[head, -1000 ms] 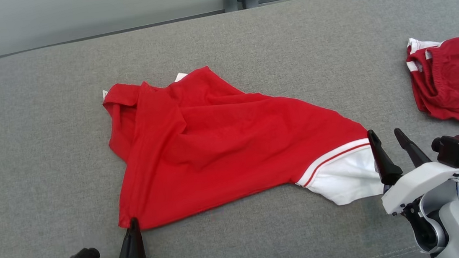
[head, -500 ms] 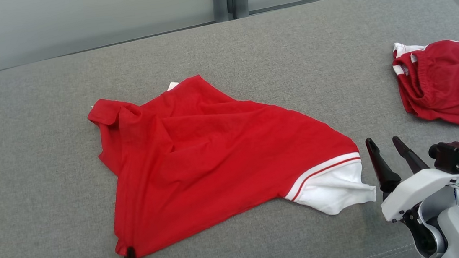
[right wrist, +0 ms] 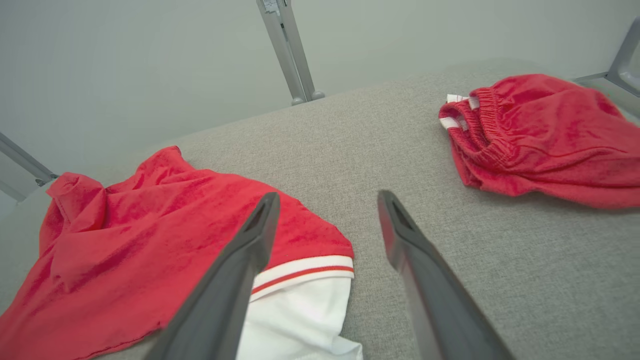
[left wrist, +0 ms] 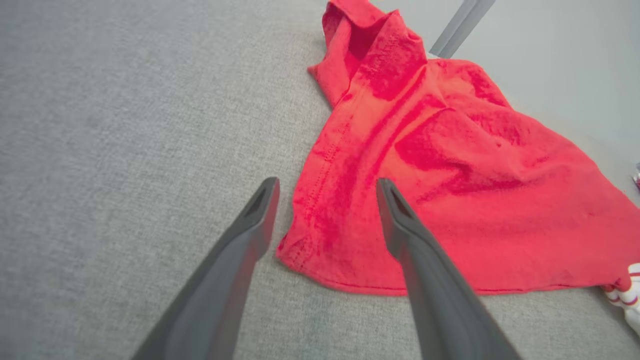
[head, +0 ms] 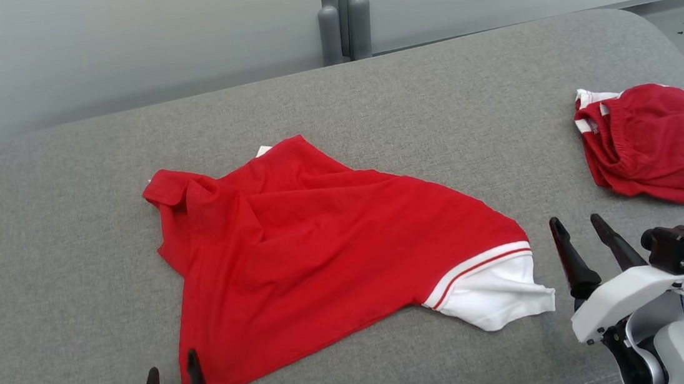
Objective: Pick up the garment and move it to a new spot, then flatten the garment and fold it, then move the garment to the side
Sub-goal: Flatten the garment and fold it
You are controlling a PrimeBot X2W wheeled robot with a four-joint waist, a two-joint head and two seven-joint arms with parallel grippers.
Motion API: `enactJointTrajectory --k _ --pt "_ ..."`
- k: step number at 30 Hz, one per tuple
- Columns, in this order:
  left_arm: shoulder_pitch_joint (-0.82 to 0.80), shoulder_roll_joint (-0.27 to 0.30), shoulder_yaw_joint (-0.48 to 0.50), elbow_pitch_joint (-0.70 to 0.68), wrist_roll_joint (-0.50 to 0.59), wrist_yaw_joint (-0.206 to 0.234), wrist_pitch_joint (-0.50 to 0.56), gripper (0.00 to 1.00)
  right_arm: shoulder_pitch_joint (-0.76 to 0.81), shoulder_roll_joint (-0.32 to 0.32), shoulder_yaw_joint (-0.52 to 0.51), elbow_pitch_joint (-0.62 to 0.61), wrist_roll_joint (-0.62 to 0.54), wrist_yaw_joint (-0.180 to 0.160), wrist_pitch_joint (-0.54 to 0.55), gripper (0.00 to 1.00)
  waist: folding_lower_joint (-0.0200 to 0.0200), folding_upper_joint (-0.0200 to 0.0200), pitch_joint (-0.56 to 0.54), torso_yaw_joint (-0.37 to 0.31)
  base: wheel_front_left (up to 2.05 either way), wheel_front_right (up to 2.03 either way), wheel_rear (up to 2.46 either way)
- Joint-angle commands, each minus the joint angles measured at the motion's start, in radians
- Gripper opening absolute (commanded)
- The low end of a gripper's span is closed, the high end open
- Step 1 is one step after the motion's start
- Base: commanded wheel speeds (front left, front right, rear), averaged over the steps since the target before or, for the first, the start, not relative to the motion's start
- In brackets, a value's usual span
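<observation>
Grey woven upholstery (head: pixel 59 257) covers the wide cushioned surface that runs across the head view. At the far left, the left gripper (head: pixel 172 365) rises from the bottom edge, at about 7 o'clock of the garment (head: pixel 322 250). Its two dark fingers are parted and grasp nothing. The inner finger's tip stands just beside the garment's near-left hem corner. In the left wrist view that corner lies on the upholstery between and beyond the spread fingers; whether either finger touches the cloth cannot be told.

The garment, a red short-sleeved shirt, lies in the middle of the surface. It is roughly spread out but rumpled, with soft folds running through its body. Its bunched end points toward 10 o'clock. A white sleeve (head: pixel 496 293), edged with a white and red band, sticks out at 4 o'clock and lies flat on the upholstery.

Just beside that sleeve and apart from it stands the right gripper (head: pixel 576 221). Its fingers are released and empty, with the tips aimed toward 12 o'clock.

Further right, at 2 o'clock of the garment and well apart from it, a pair of red shorts (head: pixel 651 143) with a gathered waistband and white trim lies crumpled near the surface's right edge.

Behind the surface, at 12 o'clock, two grey posts (head: pixel 345 25) stand against a pale wall (head: pixel 114 44).
</observation>
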State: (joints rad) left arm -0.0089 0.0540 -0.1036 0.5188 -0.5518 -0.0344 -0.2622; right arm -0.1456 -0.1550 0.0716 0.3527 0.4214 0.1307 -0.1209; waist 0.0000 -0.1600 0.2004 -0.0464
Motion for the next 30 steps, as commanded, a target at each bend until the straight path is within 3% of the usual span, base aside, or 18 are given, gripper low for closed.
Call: enactJointTrajectory --k 1,12,23,30 --pt "0.020 0.013 0.013 -0.030 0.029 0.006 -0.003 1.00 0.018 -0.003 -0.011 -0.009 -0.015 0.000 -0.009 1.00 0.0000 0.0000 -0.021 0.004 0.00 0.00 0.00" --pt "0.036 0.030 0.028 -0.266 0.174 0.019 -0.003 1.00 0.024 0.029 -0.050 -0.135 -0.130 0.000 -0.016 1.00 0.0000 0.0000 -0.066 0.008 0.00 0.00 0.00" --pt "0.058 0.045 -0.016 -0.396 0.222 0.050 0.041 1.00 0.044 0.072 -0.041 -0.251 -0.272 0.000 -0.039 1.00 0.0000 0.0000 -0.107 -0.001 0.00 0.00 0.00" --pt "0.114 0.040 -0.001 -0.461 0.208 0.089 0.055 1.00 0.053 0.093 -0.014 -0.261 -0.264 0.000 -0.035 1.00 0.0000 0.0000 -0.113 -0.005 0.00 0.00 0.00"
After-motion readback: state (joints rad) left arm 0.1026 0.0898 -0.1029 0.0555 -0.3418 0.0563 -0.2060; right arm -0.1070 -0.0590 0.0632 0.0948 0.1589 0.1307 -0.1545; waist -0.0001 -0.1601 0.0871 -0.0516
